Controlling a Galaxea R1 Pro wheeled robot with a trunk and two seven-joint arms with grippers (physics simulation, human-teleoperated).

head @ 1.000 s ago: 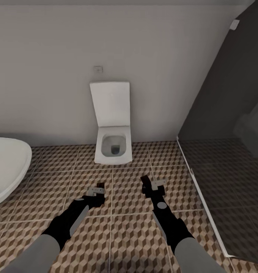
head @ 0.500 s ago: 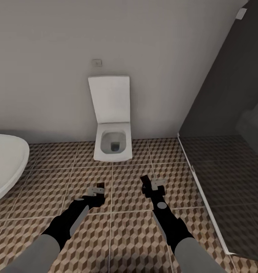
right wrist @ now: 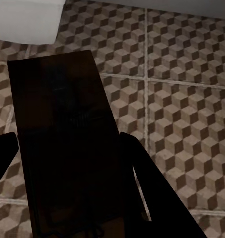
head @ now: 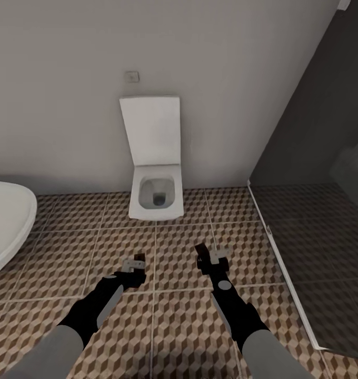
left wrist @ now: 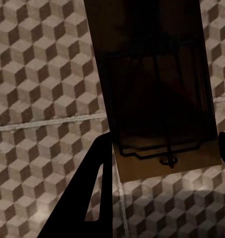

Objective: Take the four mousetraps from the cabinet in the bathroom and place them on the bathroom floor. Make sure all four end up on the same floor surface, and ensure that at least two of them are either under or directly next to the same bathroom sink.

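My left gripper (head: 137,265) hangs low over the bathroom floor (head: 173,316), shut on a mousetrap (head: 139,258). In the left wrist view this mousetrap (left wrist: 157,89) is a brown board with dark wire parts, held between the black fingers (left wrist: 100,163) of the left gripper (left wrist: 164,144). My right gripper (head: 206,258) is shut on a second mousetrap (head: 201,251). That mousetrap (right wrist: 67,139) appears in the right wrist view as a dark board, clamped in the right gripper (right wrist: 67,146). The white sink (head: 5,226) curves in at the left edge.
A white toilet (head: 155,197) with its lid up stands against the wall straight ahead. The dark smoked-glass shower enclosure (head: 316,184) with a white sill closes off the right side. Patterned tiles stretch between the sink and the enclosure.
The whole view has shifted: the toilet lid sits higher in the picture and the sink has slid toward the left edge. Both grippers keep the same pose and hold.
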